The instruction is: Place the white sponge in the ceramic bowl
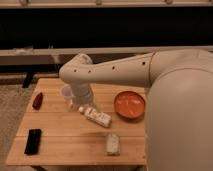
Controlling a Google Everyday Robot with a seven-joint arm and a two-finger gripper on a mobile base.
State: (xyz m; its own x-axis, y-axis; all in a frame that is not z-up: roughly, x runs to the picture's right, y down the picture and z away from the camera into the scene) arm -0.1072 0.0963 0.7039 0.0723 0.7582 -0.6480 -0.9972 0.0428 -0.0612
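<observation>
The white sponge [113, 144] lies flat on the wooden table [60, 130] near its front edge, right of the middle. The ceramic bowl [129, 104], orange-red and round, sits empty at the table's right side, behind the sponge. My arm reaches in from the right and bends down over the back middle of the table. My gripper [83, 100] hangs at its end, high above the cap end of a white bottle, well left of the bowl and behind and left of the sponge. It holds nothing that I can see.
A white labelled bottle [97, 117] lies on its side mid-table. A small translucent cup [66, 93] stands just left of the gripper. A dark red object [37, 101] lies at the left edge and a black flat object [33, 141] at the front left.
</observation>
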